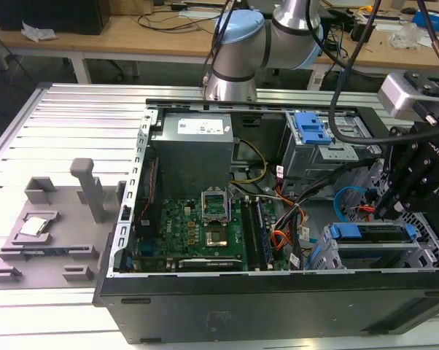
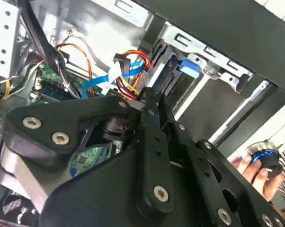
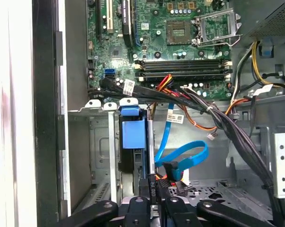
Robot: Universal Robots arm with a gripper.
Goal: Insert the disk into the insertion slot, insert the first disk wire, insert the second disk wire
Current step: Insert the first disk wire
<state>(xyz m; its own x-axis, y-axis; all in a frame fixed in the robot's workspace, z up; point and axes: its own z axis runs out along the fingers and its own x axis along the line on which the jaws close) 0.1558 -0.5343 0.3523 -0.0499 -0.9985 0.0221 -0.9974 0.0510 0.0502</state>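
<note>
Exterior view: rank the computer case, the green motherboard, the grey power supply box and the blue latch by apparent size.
1. computer case
2. green motherboard
3. grey power supply box
4. blue latch

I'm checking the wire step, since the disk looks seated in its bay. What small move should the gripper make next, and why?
Probably ease the gripper toward the black connector of the blue cable. In the first wrist view that connector lies just beside the gripper and looks not yet plugged in, while the disk in its blue caddy already sits in the insertion slot.
</note>
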